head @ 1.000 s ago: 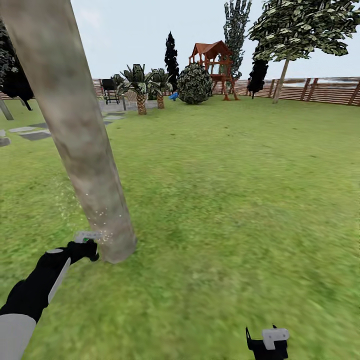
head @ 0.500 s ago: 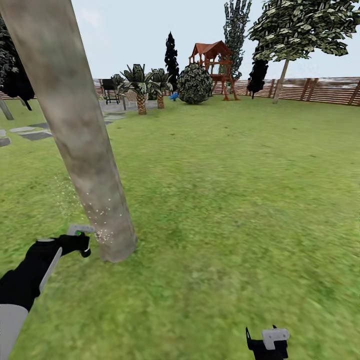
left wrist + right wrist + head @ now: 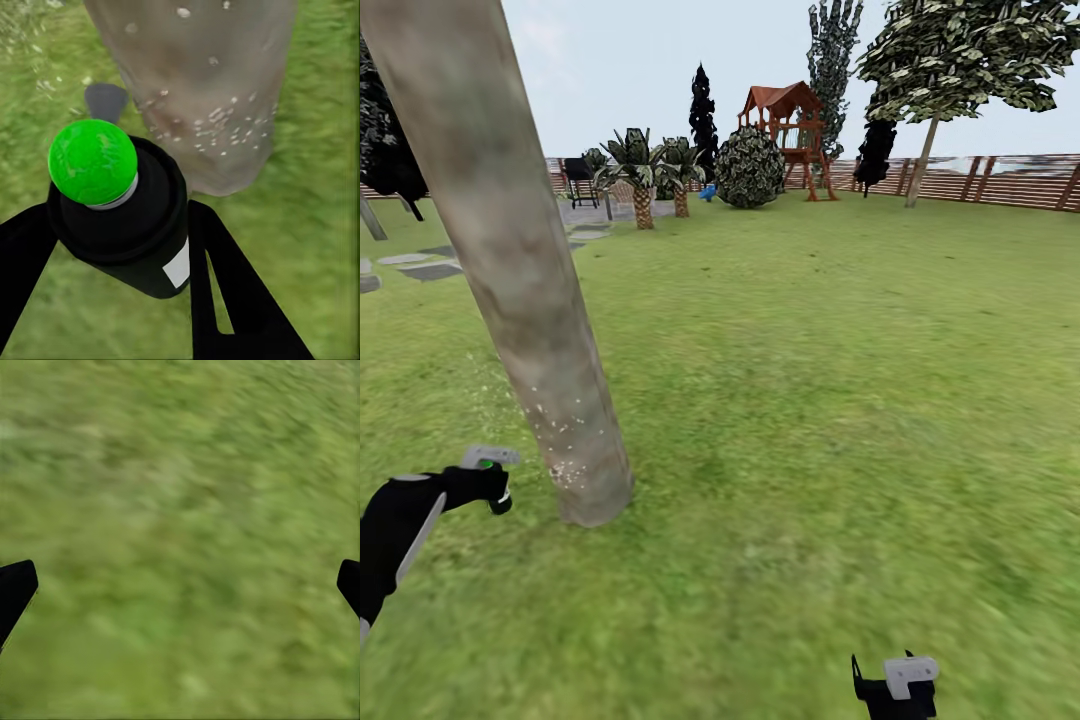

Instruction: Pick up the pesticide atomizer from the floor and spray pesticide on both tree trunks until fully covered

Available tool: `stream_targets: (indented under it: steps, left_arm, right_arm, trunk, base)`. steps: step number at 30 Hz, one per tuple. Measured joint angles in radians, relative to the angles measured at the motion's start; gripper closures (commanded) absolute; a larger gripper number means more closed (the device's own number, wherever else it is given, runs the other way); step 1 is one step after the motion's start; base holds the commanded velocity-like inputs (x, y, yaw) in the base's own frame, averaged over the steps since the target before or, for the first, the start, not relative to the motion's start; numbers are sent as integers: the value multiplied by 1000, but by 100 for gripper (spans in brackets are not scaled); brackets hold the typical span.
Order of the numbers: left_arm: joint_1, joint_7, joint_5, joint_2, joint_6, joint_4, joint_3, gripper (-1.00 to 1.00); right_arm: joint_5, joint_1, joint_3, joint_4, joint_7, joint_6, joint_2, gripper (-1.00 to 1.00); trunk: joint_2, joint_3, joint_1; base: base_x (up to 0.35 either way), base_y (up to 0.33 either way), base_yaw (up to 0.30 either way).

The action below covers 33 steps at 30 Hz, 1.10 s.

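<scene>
Wide green grass lawn (image 3: 830, 400) stretches out under both arms, with a brown horizontal-slat wooden fence (image 3: 1000, 180) far beyond the hands at the back. Rising just ahead of the left hand is the thick grey-brown and beige mottled tree trunk (image 3: 510, 250), leaning a touch, its base planted in the grass. A second tree with dark green blocky foliage (image 3: 960, 50) stands well away, by the fence. Near it, a red-roofed wooden play tower (image 3: 785, 125) and a round dark bush (image 3: 750, 168). Grey stepping stones (image 3: 420, 265) lie off past the trunk.

Down to the arms now: the left hand (image 3: 488, 478) hangs low over the grass, near the foot of the trunk but apart from it, black fingers (image 3: 232, 300) clenched on the small black pesticide atomizer with a bright green round cap (image 3: 120, 202), nozzle end facing the trunk. The right hand (image 3: 180, 585) sits well apart over bare grass, fingers spread wide, grasping nothing.

Smallest of all: fine white specks of pesticide (image 3: 217, 127) dot the lower trunk in front of the left hand, with a few drifting over the grass beside it.
</scene>
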Motion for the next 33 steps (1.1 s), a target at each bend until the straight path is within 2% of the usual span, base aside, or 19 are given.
stream_targets:
  steps: [5, 13, 14, 17, 19, 22, 25, 26, 28, 29, 30, 31, 33]
  left_arm:
    - [-13, 1, 0, -3, 1, -5, 2, 100]
    - [2, 7, -6, -4, -13, -3, 0, 100]
    - [5, 3, 7, -27, -15, 0, -1, 100]
    - [8, 6, 0, -103, -17, -2, -2, 100]
    - [9, 8, -11, -127, -18, 6, 1, 100]
    - [12, 8, -19, -108, -18, 18, 13, 100]
    - [14, 12, -25, -43, -21, 63, 24, 100]
    - [14, 15, -18, -41, -20, 64, 24, 100]
    - [14, 54, -4, -89, -23, 67, 21, 100]
    - [14, 77, -7, -125, -35, 70, 22, 100]
    - [14, 131, -12, -154, -62, 88, 22, 100]
    - [14, 177, -14, -170, -90, 104, 22, 100]
    - [14, 232, -4, -187, -149, 152, 22, 100]
  right_arm:
    - [0, 0, 0, 0, 0, 0, 0, -100]
    - [0, 0, 0, 0, 0, 0, 0, -100]
    - [0, 0, 0, 0, 0, 0, 0, -100]
    - [0, 0, 0, 0, 0, 0, 0, -100]
    - [0, 0, 0, 0, 0, 0, 0, -100]
    - [0, 0, 0, 0, 0, 0, -1, -100]
    - [0, 0, 0, 0, 0, 0, -2, -100]
    - [0, 0, 0, 0, 0, 0, -2, -100]
    - [0, 0, 0, 0, 0, 0, -2, -100]
    - [0, 0, 0, 0, 0, 0, -2, -100]
    - [0, 0, 0, 0, 0, 0, -2, -100]
    - [0, 0, 0, 0, 0, 0, -2, -100]
    - [0, 0, 0, 0, 0, 0, -2, -100]
  trunk:
    - [0, 0, 0]
    - [0, 0, 0]
    - [0, 0, 0]
    - [0, 0, 0]
    - [0, 0, 0]
    - [0, 0, 0]
    - [0, 0, 0]
    - [0, 0, 0]
    - [0, 0, 0]
    - [0, 0, 0]
    - [0, 0, 0]
    - [0, 0, 0]
    - [0, 0, 0]
  base:
    - [285, 124, 0]
    - [27, 11, 0]
    - [0, 0, 0]
    - [0, 0, 0]
    - [0, 0, 0]
    - [0, 0, 0]
    - [0, 0, 0]
    - [0, -19, 0]
    - [0, -136, 0]
    - [43, -236, 0]
    - [81, -253, 0]
    - [112, -261, 0]
    - [143, -266, 0]
